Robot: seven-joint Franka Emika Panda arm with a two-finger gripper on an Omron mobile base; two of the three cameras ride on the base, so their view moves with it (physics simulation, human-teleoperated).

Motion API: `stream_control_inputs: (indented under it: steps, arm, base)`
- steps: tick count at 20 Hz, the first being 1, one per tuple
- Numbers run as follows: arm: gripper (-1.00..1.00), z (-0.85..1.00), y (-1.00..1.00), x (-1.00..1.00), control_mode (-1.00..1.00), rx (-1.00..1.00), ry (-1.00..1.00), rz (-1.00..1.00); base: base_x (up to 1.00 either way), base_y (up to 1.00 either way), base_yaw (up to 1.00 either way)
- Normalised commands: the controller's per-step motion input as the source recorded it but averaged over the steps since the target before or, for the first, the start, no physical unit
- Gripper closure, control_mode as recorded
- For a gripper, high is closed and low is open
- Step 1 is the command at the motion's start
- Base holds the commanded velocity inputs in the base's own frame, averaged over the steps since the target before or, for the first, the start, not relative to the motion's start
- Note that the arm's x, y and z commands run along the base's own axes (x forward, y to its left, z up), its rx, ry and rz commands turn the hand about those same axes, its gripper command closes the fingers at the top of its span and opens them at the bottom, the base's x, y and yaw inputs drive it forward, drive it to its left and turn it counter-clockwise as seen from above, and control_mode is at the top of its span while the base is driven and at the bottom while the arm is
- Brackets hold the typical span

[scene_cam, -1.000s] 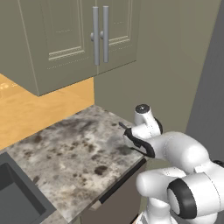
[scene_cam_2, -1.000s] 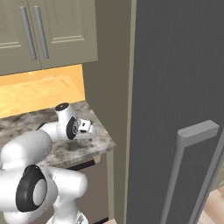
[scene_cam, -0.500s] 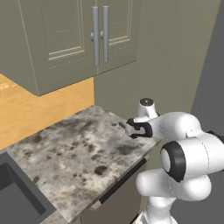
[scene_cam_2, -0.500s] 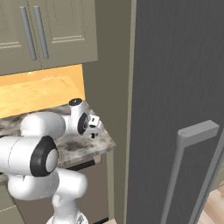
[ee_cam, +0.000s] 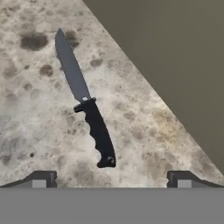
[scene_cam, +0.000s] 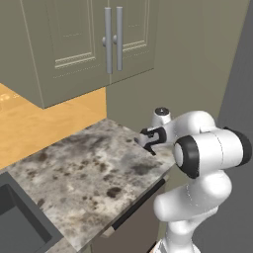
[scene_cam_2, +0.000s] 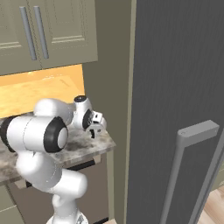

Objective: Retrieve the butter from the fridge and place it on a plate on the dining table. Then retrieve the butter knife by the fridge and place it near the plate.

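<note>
My arm has swung round over the last second, carrying my gripper [ee_cam: 111,181] across the marbled counter [scene_cam: 94,168] toward the fridge [scene_cam_2: 175,87] side; my fingers [ee_cam: 41,179] stand wide apart, holding nothing; the butter knife [ee_cam: 85,105] lies flat on the stone just ahead, blade to eleven o'clock, handle toward six; I judge I'm lining up for the grasp, descent not yet made.

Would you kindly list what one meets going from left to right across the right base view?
Olive-green cabinets → marbled counter → gripper → olive side panel → dark grey fridge with its bar handle.
</note>
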Motion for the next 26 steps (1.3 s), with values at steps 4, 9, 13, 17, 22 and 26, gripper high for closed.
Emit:
stream_control_inputs:
  steps: [4,9,13,17,22,26]
  arm:
    - [-1.00,-0.29,0.02,0.29,-1.00,0.00,0.00,0.00]
    - [-1.00,-0.36,0.09,0.16,-1.00,0.00,0.00,0.00]
    - [-1.00,-0.32,0.12,0.08,-1.00,0.00,0.00,0.00]
    - [-1.00,-0.28,0.09,0.18,-1.00,0.00,0.00,0.00]
    - [-1.00,-0.21,0.00,0.13,-1.00,0.00,0.00,0.00]
    - [-1.00,-0.26,0.00,0.00,-1.00,0.04,0.00,0.00]
  base:
    - [0.00,0.00,0.00]
    - [0.00,0.00,0.00]
    - [0.00,0.00,0.00]
    - [0.00,0.00,0.00]
    - [0.00,0.00,0.00]
    - [0.00,0.00,0.00]
